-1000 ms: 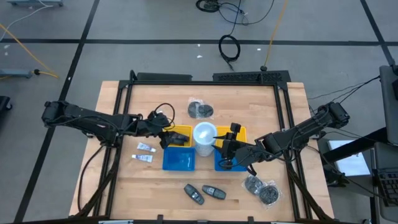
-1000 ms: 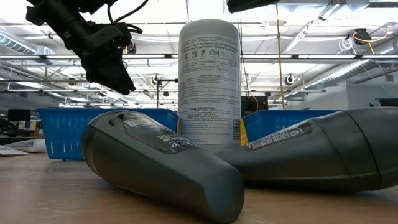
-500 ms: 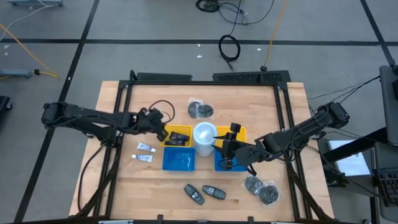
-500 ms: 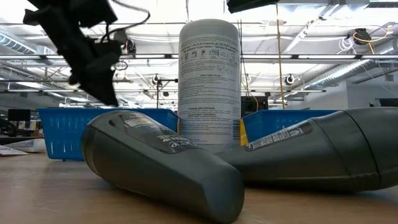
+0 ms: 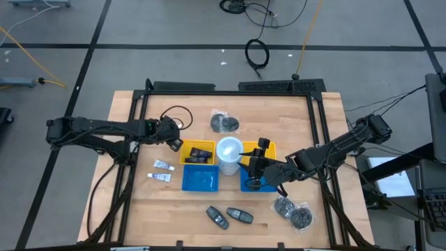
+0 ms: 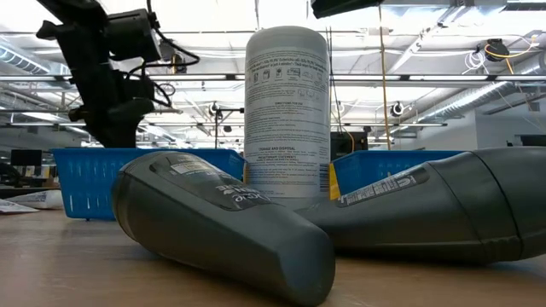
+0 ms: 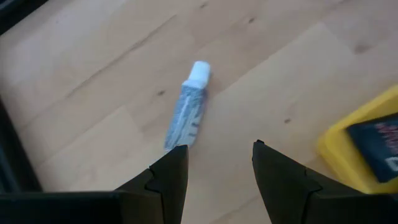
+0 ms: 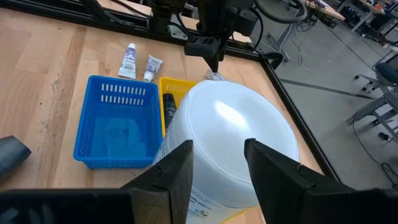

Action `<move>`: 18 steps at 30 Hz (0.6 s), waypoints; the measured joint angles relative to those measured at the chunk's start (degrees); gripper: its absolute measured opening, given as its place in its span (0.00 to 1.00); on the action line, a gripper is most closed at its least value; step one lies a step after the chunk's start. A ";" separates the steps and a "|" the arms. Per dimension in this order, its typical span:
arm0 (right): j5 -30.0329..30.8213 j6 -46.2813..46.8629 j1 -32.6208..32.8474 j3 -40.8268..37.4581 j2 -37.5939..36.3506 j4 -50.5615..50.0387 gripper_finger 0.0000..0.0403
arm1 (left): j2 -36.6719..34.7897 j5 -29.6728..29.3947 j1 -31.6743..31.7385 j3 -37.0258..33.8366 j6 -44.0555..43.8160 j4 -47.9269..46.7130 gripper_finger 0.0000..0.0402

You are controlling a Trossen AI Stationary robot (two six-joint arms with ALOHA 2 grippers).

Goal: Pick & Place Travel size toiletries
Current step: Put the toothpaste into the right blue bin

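Note:
Two small white tubes lie flat on the wood, left of the blue bin; the right wrist view shows them too. In the left wrist view one white-capped tube lies flat just ahead of my left gripper, which is open and tipped down above the table. In the high view that gripper hangs at the yellow bin's far left corner. My right gripper waits open beside the white canister, touching nothing.
The yellow bin holds black oblong toiletries. A second yellow bin and a blue bin sit right of the canister. Two dark toiletry bottles and clear bags of grey bits lie nearby. A black frame borders the table.
My left gripper has gone from above the yellow bin toward the table's left and far edges. It has rolled and tipped further down and now hangs lower over bare wood. My right arm has kept still.

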 joint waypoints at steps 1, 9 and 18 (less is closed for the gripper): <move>0.01 0.00 0.00 0.00 0.00 0.00 0.35 | 0.00 0.00 0.46 0.00 0.00 -0.44 0.44; 0.00 0.02 0.00 0.00 0.00 -0.01 0.35 | 0.00 0.61 4.66 0.00 -0.16 -4.26 0.44; -0.01 0.03 0.00 0.00 0.00 0.00 0.35 | 0.00 2.50 6.94 -1.63 1.23 -3.83 0.44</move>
